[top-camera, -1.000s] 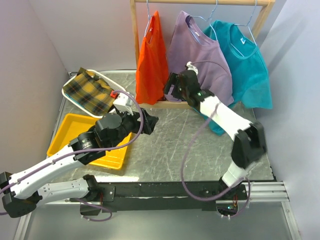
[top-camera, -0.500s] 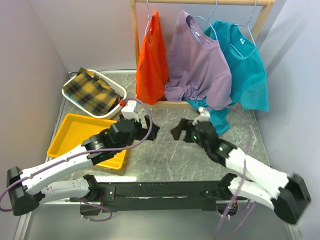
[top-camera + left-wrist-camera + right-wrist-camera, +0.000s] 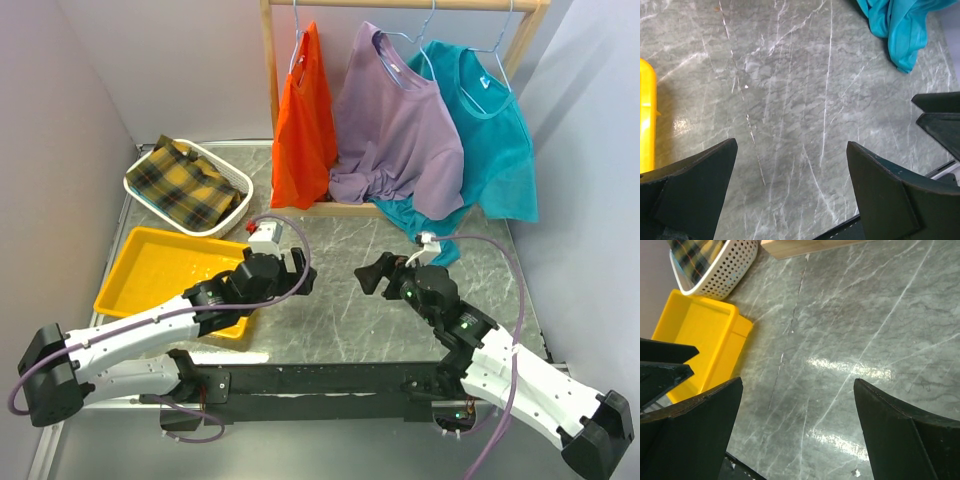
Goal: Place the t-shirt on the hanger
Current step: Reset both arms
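The lavender t-shirt [image 3: 395, 130] hangs from the thin wire hanger [image 3: 428, 28] on the wooden rail, between an orange garment [image 3: 303, 120] and a teal t-shirt [image 3: 495, 140]; its lower hem is bunched at the left. Both arms sit low over the middle of the table, well short of the rack, facing each other. My left gripper [image 3: 303, 270] [image 3: 792, 167] is open with only bare marble between its fingers. My right gripper [image 3: 368, 275] [image 3: 797, 402] is open too and holds nothing.
A yellow tray [image 3: 150, 268] [image 3: 695, 335] lies at the near left, beside the left arm. Behind it, a white basket [image 3: 232, 175] [image 3: 720, 265] holds plaid cloth. The rack's wooden base [image 3: 340, 209] crosses the back. Teal cloth [image 3: 900, 25] droops onto the table.
My right arm has drawn back from the lavender t-shirt at the rack to the near middle of the table. The left arm has moved lower over the same spot. The shirt stays hanging.
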Robot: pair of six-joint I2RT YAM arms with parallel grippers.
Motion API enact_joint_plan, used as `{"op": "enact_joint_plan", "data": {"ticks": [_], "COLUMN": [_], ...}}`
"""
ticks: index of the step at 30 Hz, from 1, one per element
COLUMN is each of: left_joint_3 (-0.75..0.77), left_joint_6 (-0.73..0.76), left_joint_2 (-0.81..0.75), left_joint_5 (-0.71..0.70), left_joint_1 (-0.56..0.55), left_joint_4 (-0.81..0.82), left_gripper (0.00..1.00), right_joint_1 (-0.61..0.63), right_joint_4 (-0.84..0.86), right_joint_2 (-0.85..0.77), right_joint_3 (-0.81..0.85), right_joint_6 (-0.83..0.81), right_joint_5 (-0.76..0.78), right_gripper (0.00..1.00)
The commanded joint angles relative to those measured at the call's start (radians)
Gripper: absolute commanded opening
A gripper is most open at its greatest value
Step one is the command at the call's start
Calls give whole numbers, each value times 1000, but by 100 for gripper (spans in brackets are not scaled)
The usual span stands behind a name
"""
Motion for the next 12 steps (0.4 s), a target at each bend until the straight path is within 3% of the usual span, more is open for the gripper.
{"op": "enact_joint_plan", "data": {"ticks": [1, 12], "left_joint_3": [-1, -16], "left_joint_6": [-9, 30], "left_joint_2": [-33, -85], "left_joint_5": [-25, -11], "left_joint_1": [2, 2], "left_joint_4": [68, 109], "left_gripper": [96, 96], "right_joint_1": [0, 0], "right_joint_4": [-11, -26], "right_joint_2": [-17, -24], "right_joint_3": [7, 16], "right_joint_6": [-17, -37], "right_joint_5": [20, 29], "right_gripper": [100, 100]}}
